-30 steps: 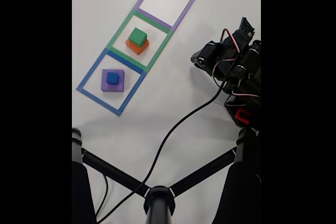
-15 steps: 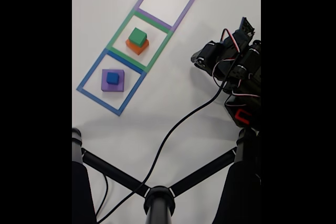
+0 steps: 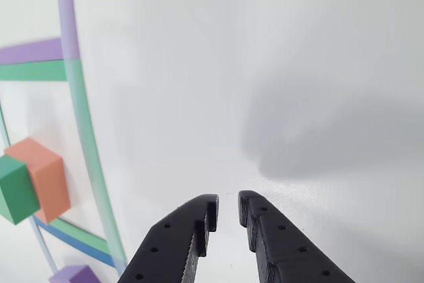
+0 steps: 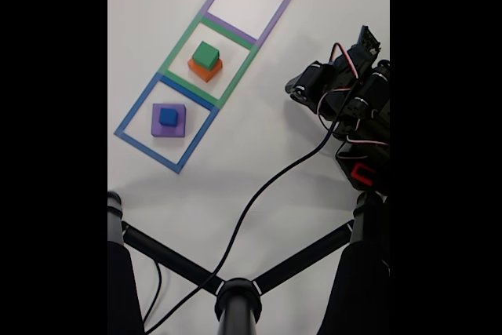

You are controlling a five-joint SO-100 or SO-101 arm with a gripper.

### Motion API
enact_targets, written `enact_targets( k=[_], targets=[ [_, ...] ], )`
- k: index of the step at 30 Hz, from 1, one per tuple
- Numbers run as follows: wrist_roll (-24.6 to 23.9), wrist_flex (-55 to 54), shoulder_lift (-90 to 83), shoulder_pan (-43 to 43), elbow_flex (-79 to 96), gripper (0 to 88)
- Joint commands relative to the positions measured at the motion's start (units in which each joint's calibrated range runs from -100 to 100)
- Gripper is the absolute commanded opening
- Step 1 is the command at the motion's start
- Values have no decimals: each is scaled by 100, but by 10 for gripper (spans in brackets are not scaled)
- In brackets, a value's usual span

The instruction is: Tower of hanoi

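A: Three taped squares in a diagonal row on the white table (image 4: 259, 162), seen in the fixed view: purple square (image 4: 248, 0) at the top, green square (image 4: 209, 63) in the middle, blue square (image 4: 166, 122) at the bottom left.

B: And the blocks?

A: Green block (image 4: 206, 55) stacked on an orange block (image 4: 203, 71), inside the green square. Small blue block (image 4: 168, 117) sitting on a wider purple block (image 4: 168, 121), inside the blue square. Purple square bare inside.

B: Same stack in the other view?

A: Yes, at the left edge there: green block (image 3: 16, 189) touching the orange block (image 3: 45, 175), framed by green tape. Corner of the purple block (image 3: 74, 274) just showing at the bottom.

B: Gripper?

A: Black gripper (image 3: 227, 209) entering from the bottom edge of the other view, fingertips (image 3: 205, 207) a narrow gap apart, nearly closed, nothing held between them. Bare table under the tips, a soft shadow on it to the right.

B: Placement relative to the squares?

A: In the fixed view, gripper (image 4: 296, 89) at the right, well apart from all three squares, roughly level with the green one. Black cable (image 4: 259, 198) trailing from the arm down toward a black stand (image 4: 237, 297) at the bottom.
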Motion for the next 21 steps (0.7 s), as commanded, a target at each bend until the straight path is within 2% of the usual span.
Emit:
enact_targets(
  k=[1,21],
  targets=[
    [-79,168,-68,-46,-23,0],
    [-5,184,-60,-260,-23,0]
  ],
)
